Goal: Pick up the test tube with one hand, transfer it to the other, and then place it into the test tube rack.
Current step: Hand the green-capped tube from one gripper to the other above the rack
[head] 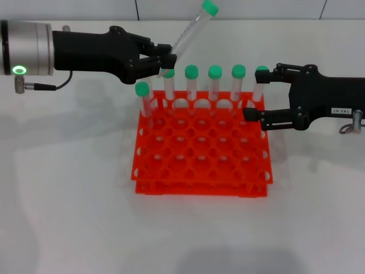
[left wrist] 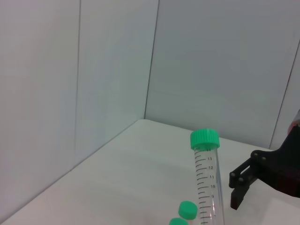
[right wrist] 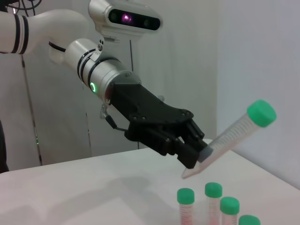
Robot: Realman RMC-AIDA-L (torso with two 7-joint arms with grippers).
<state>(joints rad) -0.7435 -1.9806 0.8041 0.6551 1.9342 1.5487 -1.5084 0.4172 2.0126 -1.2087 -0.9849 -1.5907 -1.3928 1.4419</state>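
Above the orange rack (head: 202, 151), at its 11 o'clock, our left gripper (head: 165, 61) clamps the test tube (head: 193, 29) near its tip, so our right gripper (head: 258, 94), jaws apart, should grasp mid-barrel before we release.

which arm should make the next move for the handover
Right. The left gripper already clamps the test tube near its lower end, tilted; the right gripper is open beside the test tube rack, free.
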